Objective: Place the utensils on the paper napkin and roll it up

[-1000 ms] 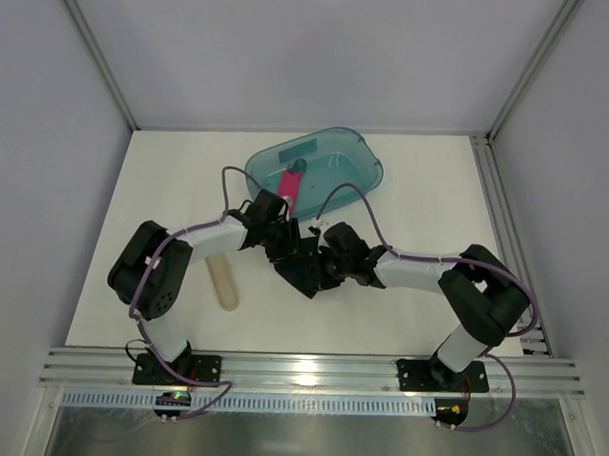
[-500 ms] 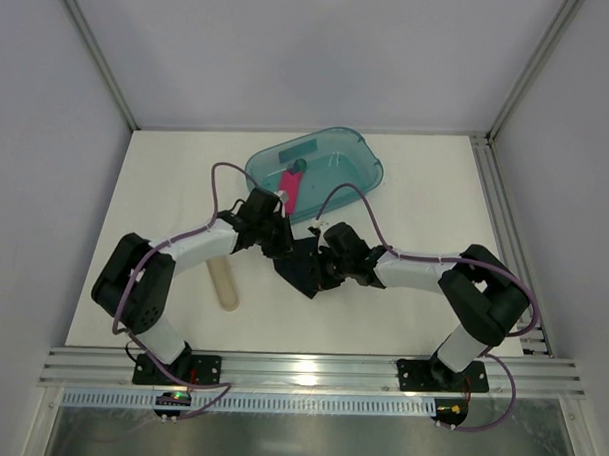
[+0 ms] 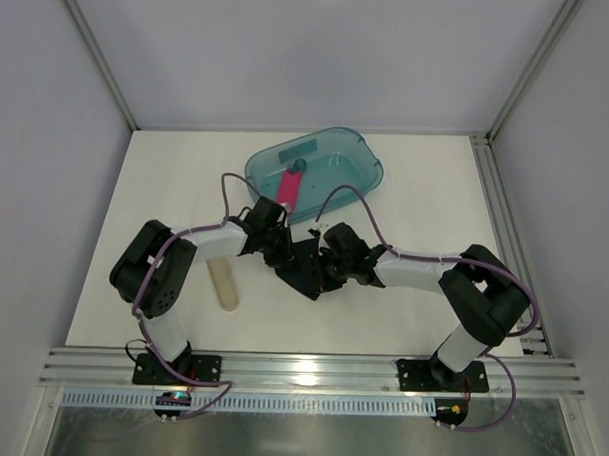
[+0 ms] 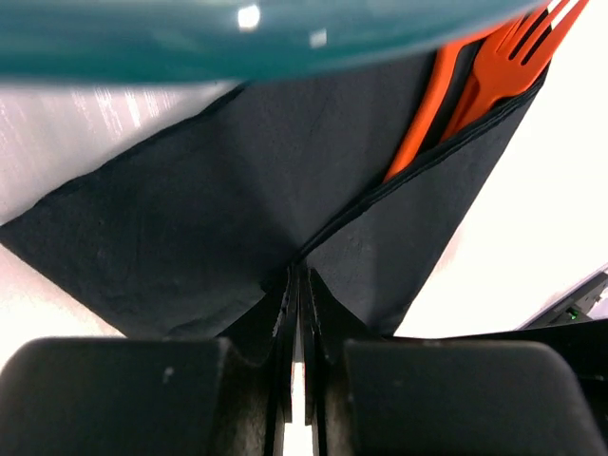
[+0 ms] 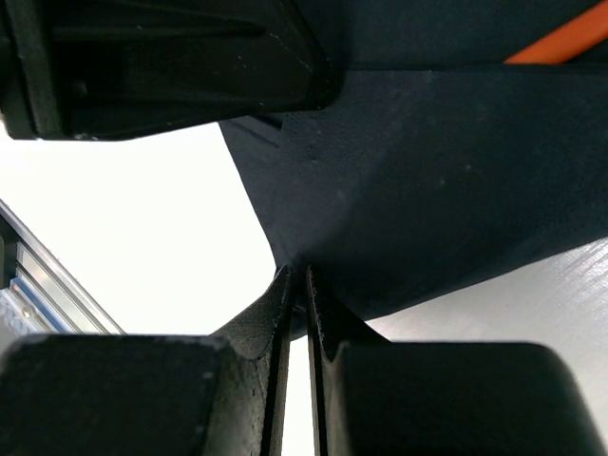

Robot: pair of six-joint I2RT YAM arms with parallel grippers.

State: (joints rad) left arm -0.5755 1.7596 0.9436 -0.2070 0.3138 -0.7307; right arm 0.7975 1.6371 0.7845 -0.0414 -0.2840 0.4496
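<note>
Presently: matte black paper napkin (image 4: 190, 190) mid-bench, orange utensils (image 4: 494, 76) tucked in fold; left gripper (image 4: 297, 285), right gripper (image 5: 296, 285) jaws pinching its edges.

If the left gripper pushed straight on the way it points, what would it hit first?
The left gripper is pinching the napkin; what it would meet beyond that can't be told, as depth is unclear.
</note>
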